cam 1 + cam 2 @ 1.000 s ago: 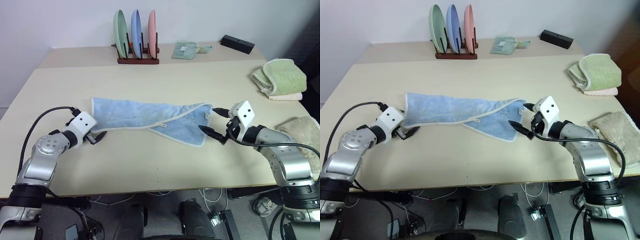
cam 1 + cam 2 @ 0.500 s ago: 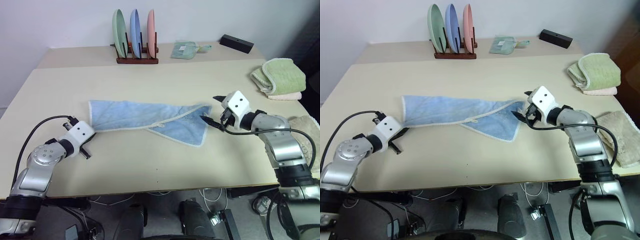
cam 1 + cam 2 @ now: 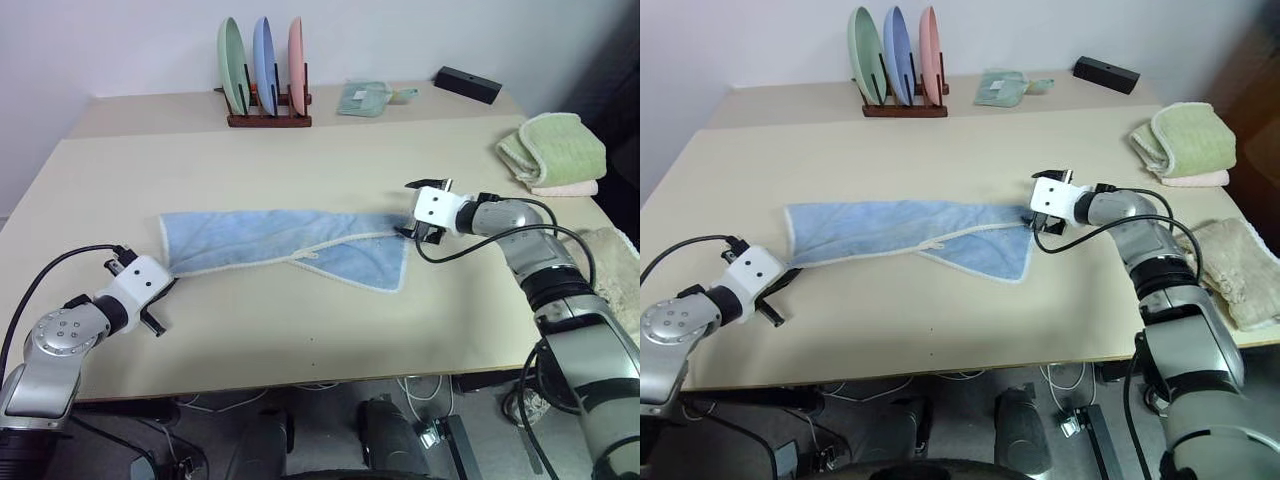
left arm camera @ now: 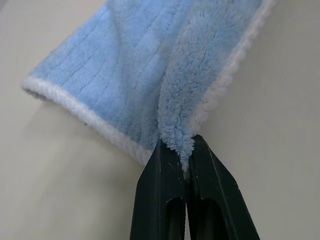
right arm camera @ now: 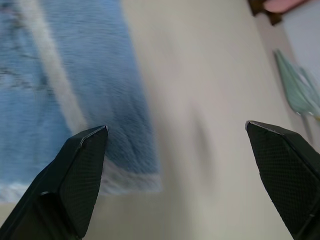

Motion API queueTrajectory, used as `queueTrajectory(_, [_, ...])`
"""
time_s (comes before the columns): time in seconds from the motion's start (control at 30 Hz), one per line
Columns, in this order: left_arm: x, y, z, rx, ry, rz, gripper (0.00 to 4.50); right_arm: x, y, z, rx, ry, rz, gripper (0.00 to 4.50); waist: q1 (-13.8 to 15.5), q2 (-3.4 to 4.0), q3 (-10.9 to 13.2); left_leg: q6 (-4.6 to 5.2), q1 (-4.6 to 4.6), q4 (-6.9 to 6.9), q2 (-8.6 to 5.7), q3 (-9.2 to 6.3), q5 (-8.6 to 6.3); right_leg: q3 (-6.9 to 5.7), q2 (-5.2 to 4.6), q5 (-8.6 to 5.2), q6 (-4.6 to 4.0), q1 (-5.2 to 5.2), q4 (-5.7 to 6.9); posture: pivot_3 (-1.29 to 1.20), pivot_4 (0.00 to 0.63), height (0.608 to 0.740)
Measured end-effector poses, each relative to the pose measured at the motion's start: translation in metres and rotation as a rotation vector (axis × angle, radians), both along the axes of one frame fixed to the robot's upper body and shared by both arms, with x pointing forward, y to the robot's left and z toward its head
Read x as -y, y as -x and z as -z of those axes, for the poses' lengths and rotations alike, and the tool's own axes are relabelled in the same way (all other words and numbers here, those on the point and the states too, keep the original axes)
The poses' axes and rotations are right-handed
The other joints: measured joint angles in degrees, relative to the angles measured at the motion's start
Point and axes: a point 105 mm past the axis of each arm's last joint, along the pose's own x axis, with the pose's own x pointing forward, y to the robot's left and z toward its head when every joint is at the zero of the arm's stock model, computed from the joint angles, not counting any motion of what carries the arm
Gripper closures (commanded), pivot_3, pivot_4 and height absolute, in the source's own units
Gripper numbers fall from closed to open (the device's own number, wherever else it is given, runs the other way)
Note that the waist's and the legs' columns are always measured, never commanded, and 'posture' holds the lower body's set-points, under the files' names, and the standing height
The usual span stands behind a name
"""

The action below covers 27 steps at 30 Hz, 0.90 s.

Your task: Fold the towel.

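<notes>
Beige tabletop (image 3: 330,330) spreads out before us, bare along its near edge. Nearest to us, our left gripper (image 4: 185,152) has its two black fingers pressed together on a bunched corner of the light blue towel (image 3: 270,240), the fluffy cloth and its pale stitched edge squeezed between the tips. From that pinch the towel runs away across the table toward our other arm, lying flat and partly doubled over itself, with a whitish hem crossing it diagonally. At the towel's far corner sits our right gripper (image 5: 180,165), its fingers spread wide apart with nothing between them, one tip over the blue cloth and the other over bare table just beside the hem. Beyond that gripper, toward the table's right edge, lie a beige fluffy towel (image 3: 1230,265) and, farther back, a folded green towel (image 3: 555,148) stacked on a pale one. Against the far wall stand a wooden plate rack (image 3: 267,118) holding green, blue and pink plates, a small greenish dustpan-like thing with a handle, and a black box (image 3: 468,85).
</notes>
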Motion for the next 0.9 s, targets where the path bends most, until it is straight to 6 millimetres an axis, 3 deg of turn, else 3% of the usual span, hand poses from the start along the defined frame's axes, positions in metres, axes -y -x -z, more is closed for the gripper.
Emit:
queueTrajectory(0.03, [0.000, 0.000, -0.001, 0.003, -0.001, -0.001, 4.50, 0.000, 0.000, 0.000, -0.007, 0.004, -0.008, 1.25, 0.03, 0.00, 0.00, 0.00, 0.00, 0.00, 0.00, 0.00, 0.00, 0.00, 0.00, 0.00, 0.00, 0.00, 0.00, 0.00, 0.150, 0.740])
queueTrajectory(0.17, [0.000, 0.000, -0.002, 0.008, -0.002, -0.006, 4.50, 0.001, 0.001, -0.005, -0.011, -0.005, -0.025, 1.25, 0.11, 0.01, 0.00, 0.00, 0.00, 0.00, 0.00, -0.01, 0.00, 0.00, 0.00, 0.00, 0.00, 0.01, 0.00, 0.00, 0.150, 0.740])
queueTrajectory(0.2, [0.000, 0.000, -0.002, 0.009, -0.002, -0.005, 4.50, 0.002, 0.002, -0.007, -0.018, -0.022, -0.029, 0.58, 0.11, 0.01, 0.01, 0.00, 0.00, 0.01, 0.00, -0.01, 0.00, 0.00, 0.00, 0.00, 0.00, 0.01, 0.00, 0.00, 0.150, 0.740])
queueTrajectory(0.23, [0.000, 0.001, -0.002, 0.008, -0.003, -0.006, 4.50, 0.003, 0.003, -0.011, -0.022, -0.033, -0.035, 0.20, 0.12, 0.03, 0.01, 0.00, 0.00, 0.01, 0.00, -0.01, 0.00, 0.01, 0.00, 0.00, 0.00, 0.01, 0.00, 0.00, 0.150, 0.740])
queueTrajectory(0.27, [0.000, 0.001, -0.002, 0.008, -0.003, -0.006, 4.50, 0.004, 0.004, -0.014, -0.021, -0.037, -0.043, 0.09, 0.13, 0.03, 0.02, 0.00, 0.00, 0.00, 0.00, -0.01, 0.00, 0.01, 0.00, 0.00, 0.00, 0.01, 0.00, 0.00, 0.150, 0.740])
queueTrajectory(0.37, [0.001, 0.001, -0.002, 0.011, -0.003, -0.005, 4.50, 0.012, 0.014, -0.019, -0.021, 0.005, -0.074, 0.09, 0.31, 0.02, 0.01, 0.00, -0.01, 0.00, -0.01, -0.03, 0.00, -0.01, 0.00, 0.00, 0.00, 0.03, -0.01, 0.00, 0.150, 0.740])
queueTrajectory(0.47, [0.001, 0.001, -0.002, 0.010, -0.003, -0.005, 4.50, 0.018, 0.022, -0.009, -0.028, 0.054, -0.079, 0.09, 0.24, 0.02, 0.01, 0.00, 0.00, 0.02, -0.01, -0.02, 0.00, 0.00, 0.00, 0.00, 0.00, 0.03, 0.00, 0.00, 0.150, 0.740])
queueTrajectory(0.77, [0.001, 0.000, -0.003, 0.016, -0.002, -0.003, 4.50, 0.005, 0.007, 0.001, 0.089, 0.095, -0.030, 0.09, 0.12, 0.07, 0.04, 0.00, 0.05, 0.02, 0.00, 0.04, 0.00, 0.07, 0.01, 0.00, -0.01, 0.01, 0.04, 0.00, 0.150, 0.740])
queueTrajectory(0.87, [0.001, 0.000, -0.003, 0.015, -0.001, -0.004, 4.50, 0.000, 0.000, -0.002, 0.134, 0.102, -0.025, 0.92, 0.17, 0.07, 0.04, 0.00, 0.04, 0.02, 0.00, 0.03, 0.00, 0.06, 0.01, 0.00, -0.01, 0.02, 0.03, 0.00, 0.150, 0.740])
queueTrajectory(0.9, [0.001, 0.000, -0.003, 0.015, -0.001, -0.004, 4.50, -0.004, -0.001, -0.003, 0.144, 0.106, -0.034, 1.41, 0.14, 0.07, 0.04, 0.00, 0.04, 0.02, 0.00, 0.03, 0.00, 0.06, 0.01, 0.00, -0.01, 0.02, 0.03, 0.00, 0.150, 0.740])
